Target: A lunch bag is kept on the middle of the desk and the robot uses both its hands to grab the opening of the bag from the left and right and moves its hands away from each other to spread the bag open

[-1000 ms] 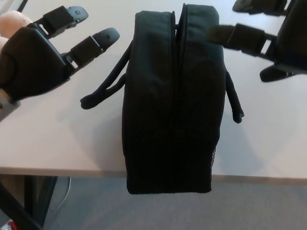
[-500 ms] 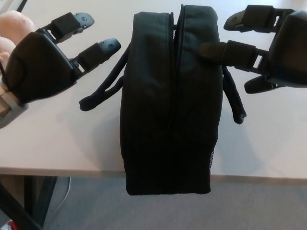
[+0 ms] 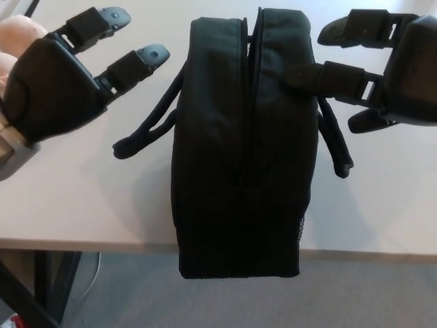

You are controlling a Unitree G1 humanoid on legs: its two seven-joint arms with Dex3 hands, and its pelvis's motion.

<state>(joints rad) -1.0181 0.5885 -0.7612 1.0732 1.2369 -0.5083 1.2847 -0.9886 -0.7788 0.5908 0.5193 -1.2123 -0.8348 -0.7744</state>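
A black lunch bag (image 3: 242, 143) stands in the middle of the pale desk (image 3: 89, 198), its near end hanging past the front edge. Its top seam runs away from me and looks nearly shut. A loose strap (image 3: 147, 123) lies on its left and another strap (image 3: 334, 140) on its right. My left hand (image 3: 65, 78) hovers left of the bag, open, with its fingers spread toward the bag and not touching it. My right hand (image 3: 379, 65) is at the upper right, open; one finger reaches over the bag's right top edge, where contact is unclear.
A peach-coloured rounded object (image 3: 17, 37) shows behind my left hand at the far left edge. The desk's front edge (image 3: 89, 242) runs across the lower picture, with grey floor (image 3: 239, 301) and a dark desk leg (image 3: 58, 280) below.
My right hand came in and down toward the bag, one finger now over its right top edge. My left hand shifted only slightly. The bag has stayed put.
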